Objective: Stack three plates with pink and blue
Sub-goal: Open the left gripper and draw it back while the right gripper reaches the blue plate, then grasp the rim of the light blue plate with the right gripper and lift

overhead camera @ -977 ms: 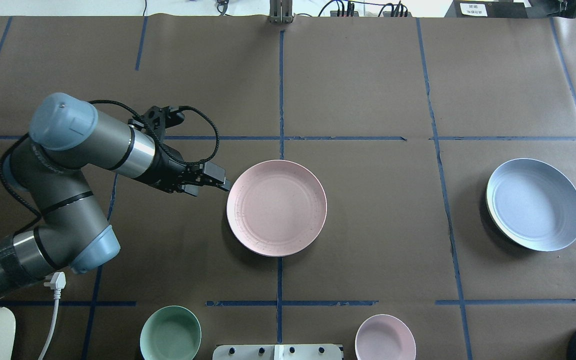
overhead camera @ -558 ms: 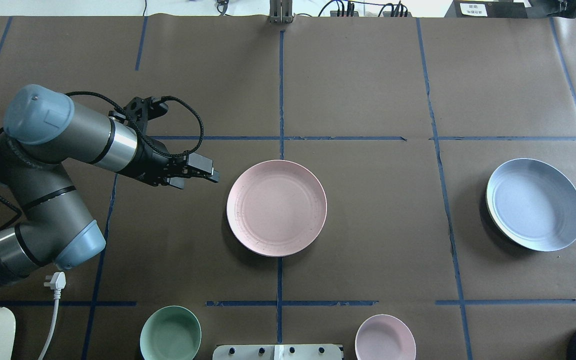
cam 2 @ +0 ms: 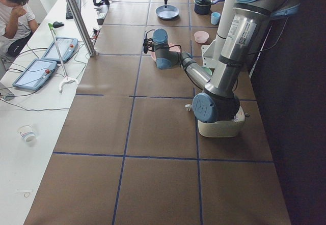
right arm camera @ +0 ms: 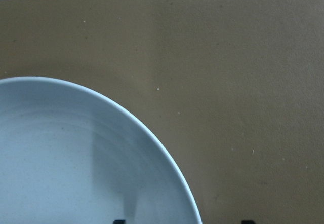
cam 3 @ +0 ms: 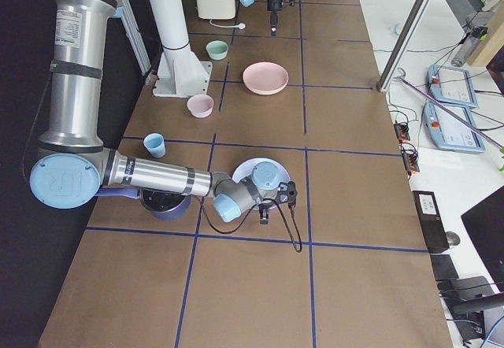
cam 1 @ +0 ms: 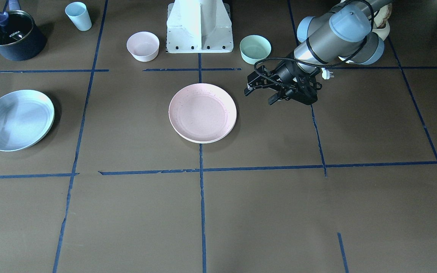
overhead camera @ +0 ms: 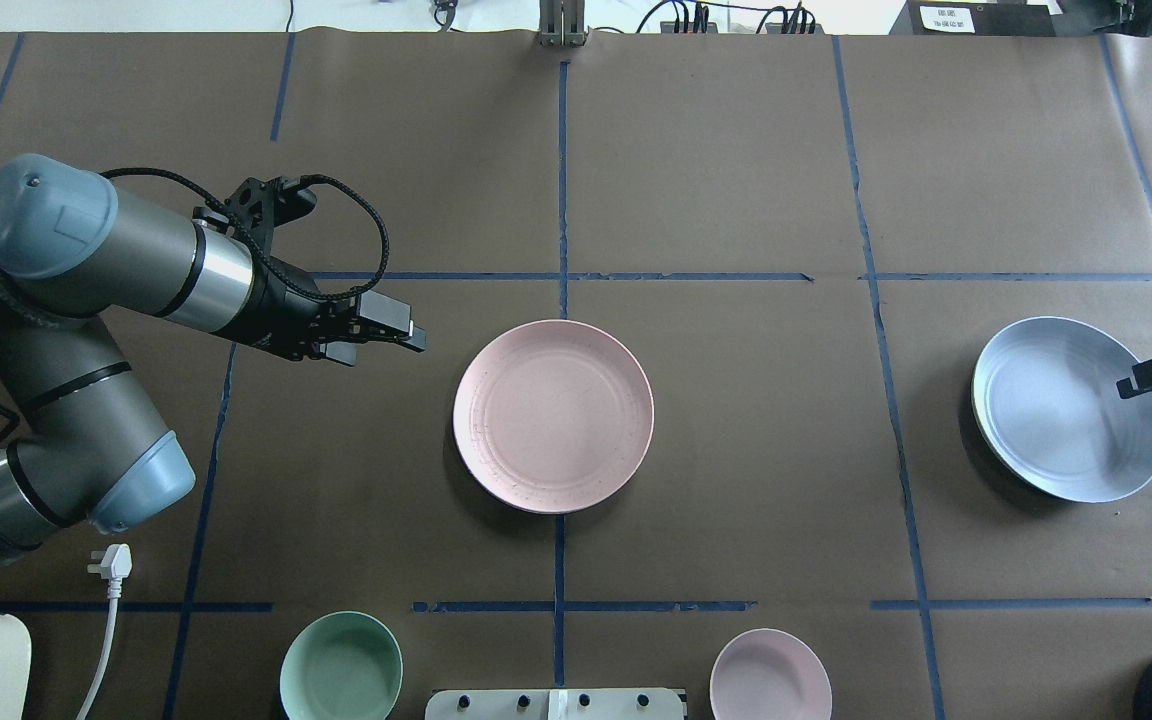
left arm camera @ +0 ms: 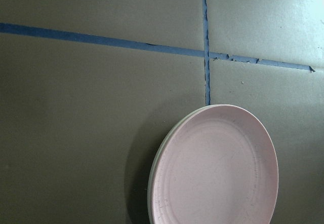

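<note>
The pale pink plate (overhead camera: pixel 553 415) lies at the table's centre on top of a cream-white plate, of which only the rim shows (left arm camera: pixel 152 186). My left gripper (overhead camera: pixel 418 338) is open and empty, a short way to the left of the pink plate and apart from it. The light blue plate (overhead camera: pixel 1066 420) lies at the far right. My right gripper (overhead camera: pixel 1128 386) comes in from the right edge, open, over the blue plate's right rim. In the right wrist view its two fingertips (right arm camera: pixel 119 221) stand apart, one over the plate (right arm camera: pixel 76 173), one outside the rim.
A mint bowl (overhead camera: pixel 341 665) and a small pink bowl (overhead camera: pixel 770 675) stand at the near edge beside the robot base (cam 1: pixel 199 26). A dark pot (cam 1: pixel 13 35) and a blue cup (cam 1: pixel 78 16) stand in front of the blue plate. A white plug (overhead camera: pixel 111 560) lies at the left.
My left arm has pulled back to the left, away from the pink plate. My right gripper has come into view from the right edge and now reaches over the blue plate's rim.
</note>
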Controlling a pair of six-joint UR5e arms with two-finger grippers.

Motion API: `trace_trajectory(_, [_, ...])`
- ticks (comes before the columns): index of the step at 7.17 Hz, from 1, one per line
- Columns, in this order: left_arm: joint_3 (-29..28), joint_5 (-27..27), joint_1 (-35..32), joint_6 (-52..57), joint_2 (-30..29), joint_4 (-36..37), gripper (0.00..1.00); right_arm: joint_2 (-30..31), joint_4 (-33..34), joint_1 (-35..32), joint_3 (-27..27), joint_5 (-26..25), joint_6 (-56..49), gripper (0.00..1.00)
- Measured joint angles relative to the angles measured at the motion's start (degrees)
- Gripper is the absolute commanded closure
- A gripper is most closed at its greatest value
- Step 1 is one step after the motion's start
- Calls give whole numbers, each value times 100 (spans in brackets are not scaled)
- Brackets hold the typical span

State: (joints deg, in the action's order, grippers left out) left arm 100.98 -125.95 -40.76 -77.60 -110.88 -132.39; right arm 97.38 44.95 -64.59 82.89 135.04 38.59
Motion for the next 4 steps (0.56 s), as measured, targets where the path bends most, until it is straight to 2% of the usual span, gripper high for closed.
trace_trajectory(2, [26,0,-5,0,1,-1,0,-23,-155,13,3,23,57,100])
trace_trajectory(4, [93,0,-33,0,3,1,0,-101,-173,63,370,105,251,100])
